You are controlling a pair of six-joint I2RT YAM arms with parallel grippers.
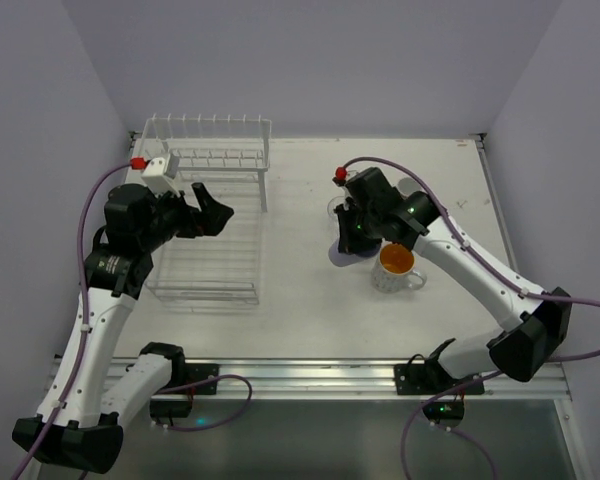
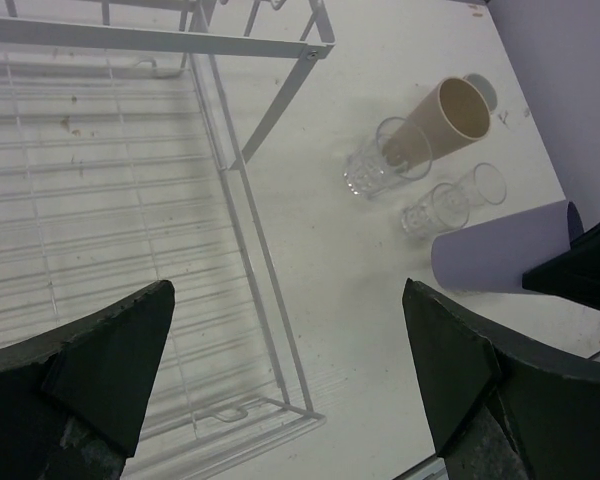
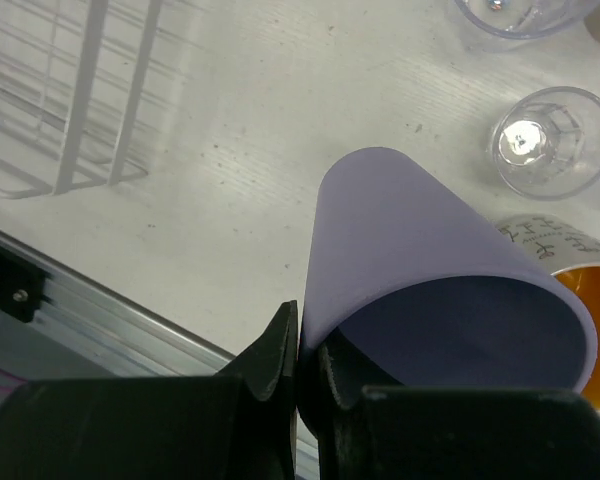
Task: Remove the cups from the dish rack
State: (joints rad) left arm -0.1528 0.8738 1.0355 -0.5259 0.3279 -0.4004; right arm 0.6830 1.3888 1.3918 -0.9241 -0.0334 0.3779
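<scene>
The white wire dish rack [image 1: 208, 262] stands at the left; no cup shows in its lower basket [image 2: 100, 200]. My left gripper [image 1: 213, 214] hangs open and empty over the rack's right edge, jaws wide apart [image 2: 288, 295]. My right gripper [image 1: 352, 236] is shut on the rim of the lavender cup [image 3: 410, 220], one finger inside and one outside. The cup is tilted, low over the table [image 1: 346, 256]. Beside it stands the white mug with orange inside [image 1: 395, 265]. A tan tumbler [image 2: 445, 118] stands by a clear glass [image 2: 378, 168]; another clear glass [image 2: 450, 203] stands near. The salmon-pink mug is out of view.
The cups are grouped right of centre, between the rack and the right arm. The rack's raised shelf [image 1: 212, 152] stands at the back left. A metal rail [image 1: 310, 375] runs along the near table edge. The rack's near corner shows in the right wrist view [image 3: 80, 150].
</scene>
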